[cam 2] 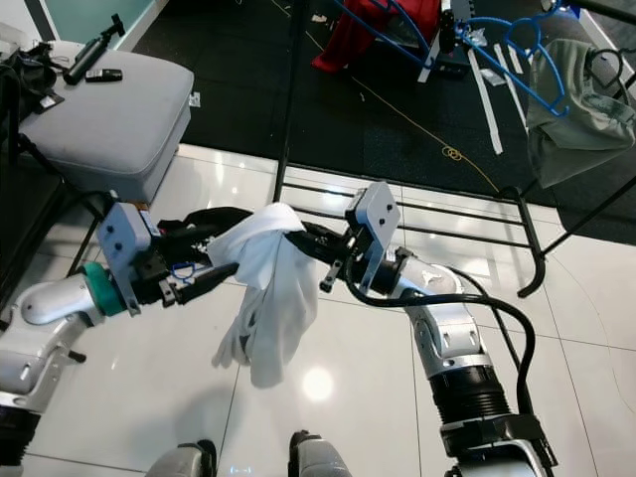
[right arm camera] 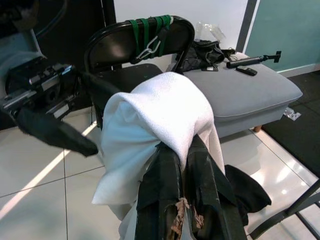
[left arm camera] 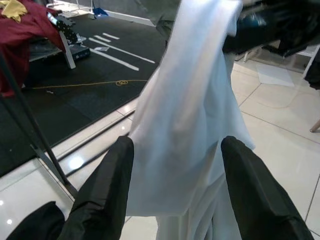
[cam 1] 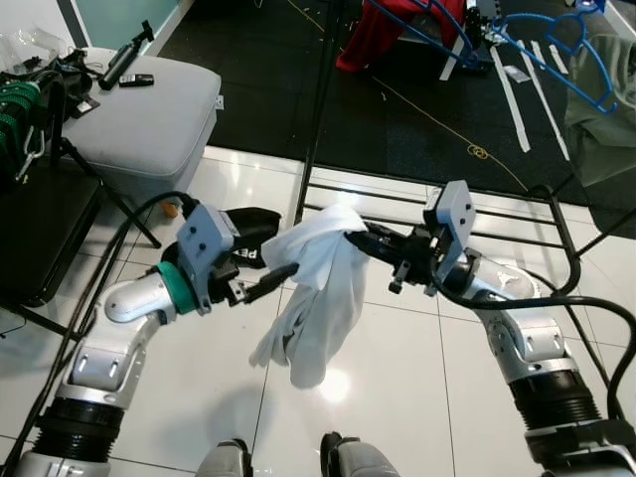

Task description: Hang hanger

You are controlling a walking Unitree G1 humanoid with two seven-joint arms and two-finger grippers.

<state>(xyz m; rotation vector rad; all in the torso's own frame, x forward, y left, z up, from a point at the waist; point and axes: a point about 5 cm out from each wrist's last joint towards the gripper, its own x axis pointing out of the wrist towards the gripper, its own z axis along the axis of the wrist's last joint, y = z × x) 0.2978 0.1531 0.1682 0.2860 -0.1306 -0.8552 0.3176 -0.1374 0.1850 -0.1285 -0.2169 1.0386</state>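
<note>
A white garment (cam 1: 320,298) hangs limp over the tile floor, bunched at its top in my right gripper (cam 1: 358,238), which is shut on it. In the right wrist view the cloth (right arm camera: 160,110) drapes over the closed fingertips (right arm camera: 175,160). My left gripper (cam 1: 281,276) is open at the garment's left edge. The left wrist view has its two fingers (left arm camera: 107,190) spread, with the white cloth (left arm camera: 190,100) hanging just beyond them. Blue hangers (cam 1: 556,50) sit on a rack at the far right, one carrying a grey-green garment (cam 2: 576,109).
A black rack pole (cam 1: 318,109) rises ahead, with its base bars (cam 1: 397,194) on the floor behind my grippers. A grey ottoman (cam 1: 139,109) and black chair (cam 1: 40,219) stand left. A black cloth (cam 1: 253,227) lies under the left gripper. Red fabric (cam 1: 388,30) hangs at the back.
</note>
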